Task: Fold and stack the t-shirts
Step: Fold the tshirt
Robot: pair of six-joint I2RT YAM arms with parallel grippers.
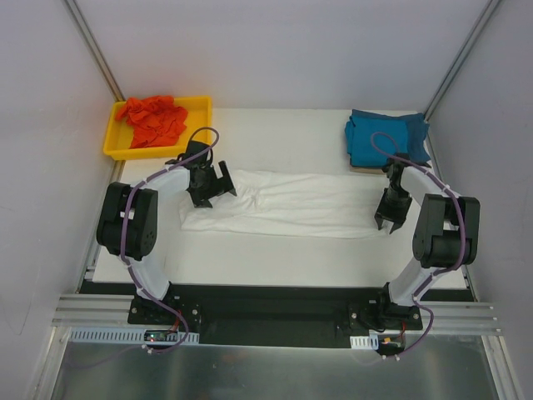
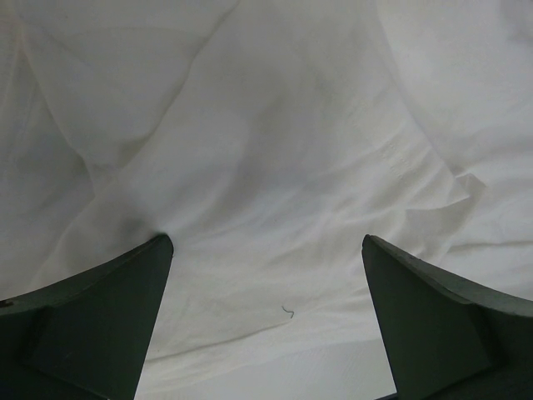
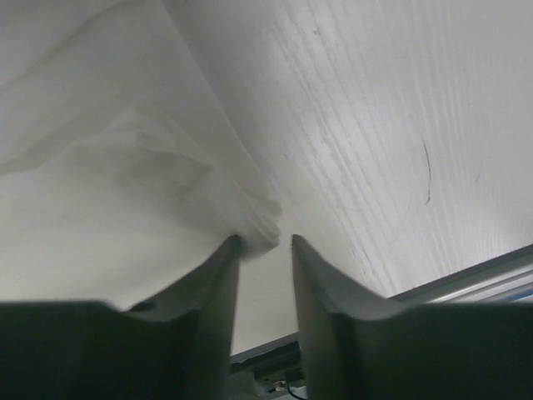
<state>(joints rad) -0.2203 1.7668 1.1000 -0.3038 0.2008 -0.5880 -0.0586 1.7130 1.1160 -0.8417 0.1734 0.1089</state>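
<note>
Fold under way: the white shirt [image 1: 291, 204] lies stretched in a long band across the table [image 1: 275, 258], with one of my arms at each end of it. My right gripper [image 3: 265, 237] is opening at the shirt's right edge, a bunched lip of cloth being let go at the fingertips. I judge this to be the release of that end. My left gripper [image 2: 266, 242] stands wide over the shirt's left end, its fingers down at the cloth with nothing caught between them, placed to take the matching edge. Beyond the shirt's right end the blue shirt [image 1: 387, 137] sits folded, likely the base of the stack. Beyond its left end the orange shirt [image 1: 152, 118] lies crumpled in the tray [image 1: 204, 125], not yet folded.
</note>
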